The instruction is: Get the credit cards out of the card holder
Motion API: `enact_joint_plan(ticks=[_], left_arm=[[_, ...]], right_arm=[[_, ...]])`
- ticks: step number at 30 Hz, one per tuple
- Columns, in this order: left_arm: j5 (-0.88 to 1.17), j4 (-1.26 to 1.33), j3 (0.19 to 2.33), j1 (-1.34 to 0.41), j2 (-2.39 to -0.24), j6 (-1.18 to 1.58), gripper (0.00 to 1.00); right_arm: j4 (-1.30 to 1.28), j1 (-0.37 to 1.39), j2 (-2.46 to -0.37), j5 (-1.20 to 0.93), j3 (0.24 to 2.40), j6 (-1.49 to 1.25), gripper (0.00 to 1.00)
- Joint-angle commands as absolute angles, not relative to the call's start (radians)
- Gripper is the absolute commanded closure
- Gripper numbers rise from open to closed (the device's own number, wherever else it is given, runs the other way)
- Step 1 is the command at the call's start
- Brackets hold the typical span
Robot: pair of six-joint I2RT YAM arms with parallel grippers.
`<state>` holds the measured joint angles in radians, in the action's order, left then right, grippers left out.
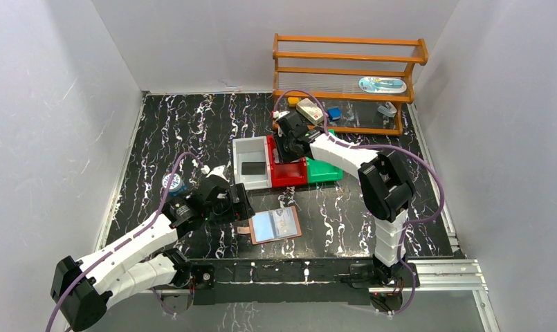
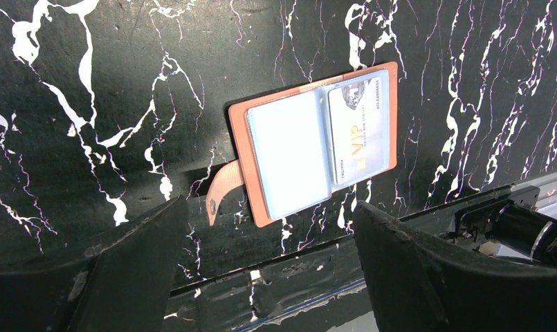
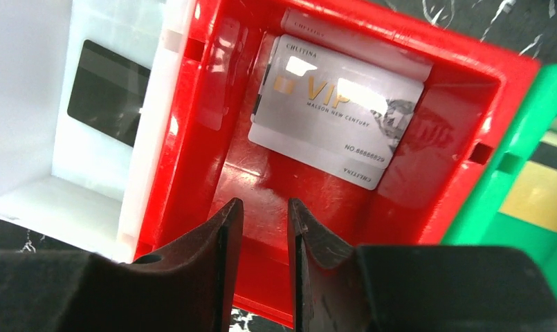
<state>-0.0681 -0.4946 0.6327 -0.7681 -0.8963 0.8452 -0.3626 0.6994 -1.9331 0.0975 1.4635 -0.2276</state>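
The card holder (image 1: 275,225) lies open on the black marble table near the front edge. In the left wrist view the card holder (image 2: 317,142) shows one whitish credit card (image 2: 358,128) in its right pocket; the left light-blue pocket looks empty, and the strap tab (image 2: 223,190) points left. My left gripper (image 2: 268,228) is open wide and empty, just left of the holder (image 1: 237,207). My right gripper (image 3: 265,207) hovers over the red bin (image 3: 469,90) with its jaws a narrow gap apart and empty. Two credit cards (image 3: 338,124) lie stacked in that bin.
A white bin (image 1: 251,166) holds a black card (image 3: 109,93). A green bin (image 1: 324,171) holds a yellowish card (image 3: 538,197). A wooden rack (image 1: 344,76) with small items stands at the back. A small round blue-white object (image 1: 173,183) lies at left.
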Motion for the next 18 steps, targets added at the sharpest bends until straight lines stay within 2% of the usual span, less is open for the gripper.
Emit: enact_joint_plan(ticks=[1, 7, 18], left_arm=[[-0.068, -0.492, 0.634, -0.773, -0.897, 0.844, 0.12], [-0.072, -0.494, 0.635, -0.773, -0.894, 0.847, 0.12], [-0.074, -0.493, 0.632, -0.773, -0.893, 0.851, 0.12]], right_arm=[[-0.4, 0.696, -1.975, 0.068, 1.515, -0.342, 0.63], [-0.446, 0.696, -2.038, 0.093, 1.556, -0.416, 0.63], [-0.36, 0.696, -2.098, 0.242, 1.55, -0.442, 0.62]])
